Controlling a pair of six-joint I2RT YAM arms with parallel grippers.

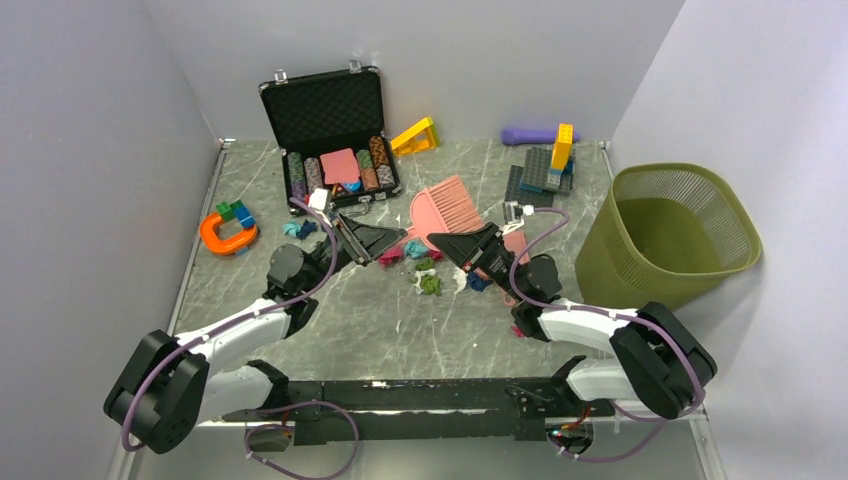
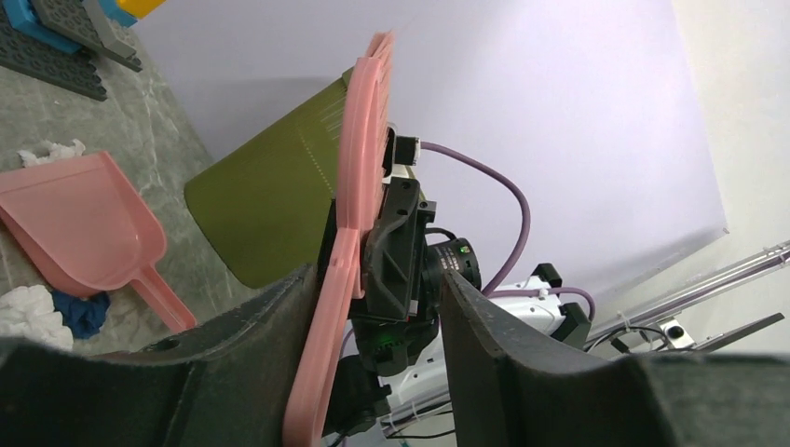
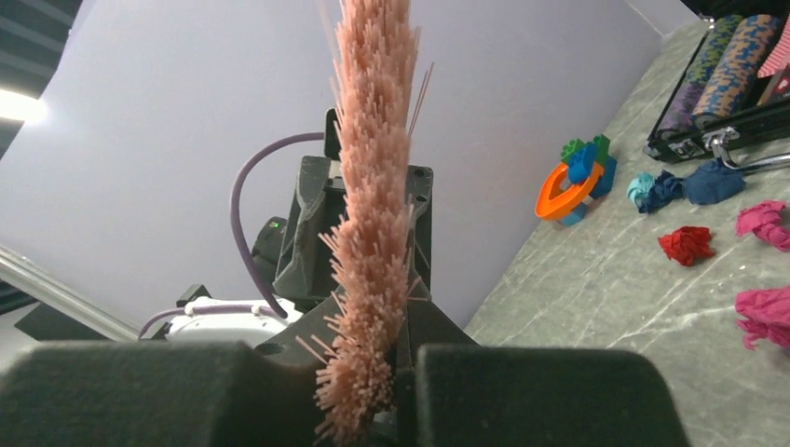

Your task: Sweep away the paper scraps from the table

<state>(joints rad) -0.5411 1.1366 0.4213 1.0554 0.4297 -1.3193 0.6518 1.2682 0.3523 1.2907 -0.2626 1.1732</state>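
Observation:
A pink brush point(image 1: 452, 203) stands on edge above the table point(image 1: 380, 320), between my two grippers. My right gripper point(image 1: 450, 246) is shut on it, its bristles point(image 3: 374, 186) pinched between the pads. My left gripper point(image 1: 397, 240) is open around the brush's pink handle, which rests against one finger with a gap to the other. Paper scraps lie under and around them: teal point(image 1: 415, 249), magenta point(image 1: 390, 257), green point(image 1: 430, 284), and red point(image 3: 687, 244), navy point(image 3: 713, 182) and magenta point(image 3: 764, 222) wads. A pink dustpan point(image 2: 84, 233) lies flat near white and navy wads point(image 2: 28, 312).
An olive mesh bin point(image 1: 670, 235) stands off the table's right side. At the back are an open black case of poker chips point(image 1: 330, 130), a yellow wedge point(image 1: 415, 137), brick plates point(image 1: 540, 175) and a purple cylinder point(image 1: 530, 135). An orange horseshoe toy point(image 1: 225, 232) lies left.

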